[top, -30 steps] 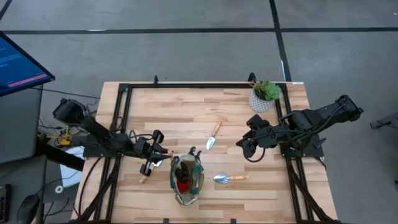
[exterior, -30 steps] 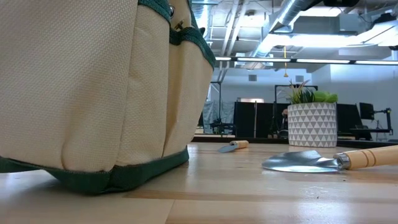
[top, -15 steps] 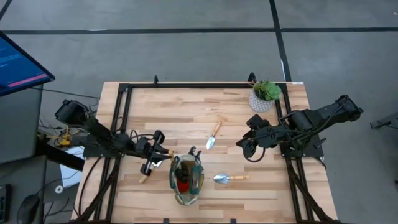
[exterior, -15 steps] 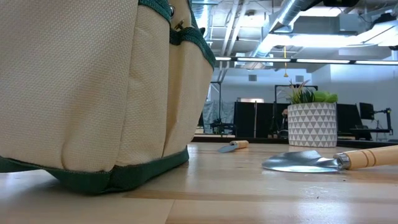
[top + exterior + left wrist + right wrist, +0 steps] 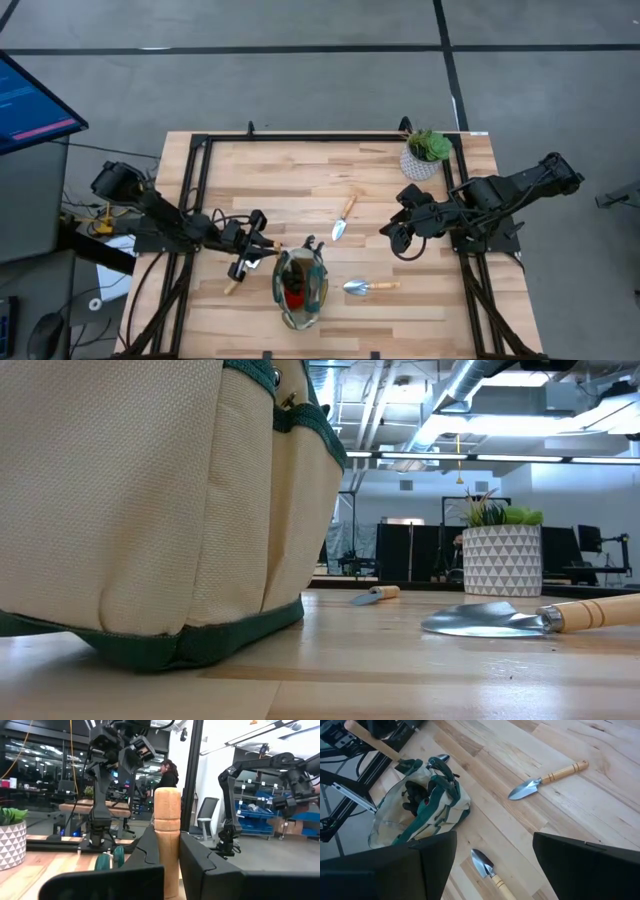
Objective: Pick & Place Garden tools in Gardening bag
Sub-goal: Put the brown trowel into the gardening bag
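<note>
**Left tool clamps a trowel handle beside the bag**

The left tool [image 5: 262, 246] sits at about 9 o'clock of the gardening bag [image 5: 301, 288], just beside its rim – in the left wrist view its two dark fingers [image 5: 197, 862] press on either side of a pale wooden handle [image 5: 167, 840] standing upright between them. From above, another trowel [image 5: 236, 281] shows its handle low at about 8 o'clock of the tool, on the tabletop [image 5: 290, 180].

The bag stands at 6 o'clock of the tabletop, its mouth open upward, with dark items and something red [image 5: 295, 294] inside. Two more trowels lie loose: one [image 5: 343, 218] near the centre, at about 1 o'clock of the bag, and another [image 5: 371, 287] at 3 o'clock of the bag, blade toward it.

The right tool [image 5: 393, 238] hangs at about 3 o'clock of the tabletop, well apart from the loose trowels – its fingers [image 5: 580, 865] stand wide apart, holding nothing. A plant in a white pot [image 5: 424, 155] stands at 1 o'clock.
</note>
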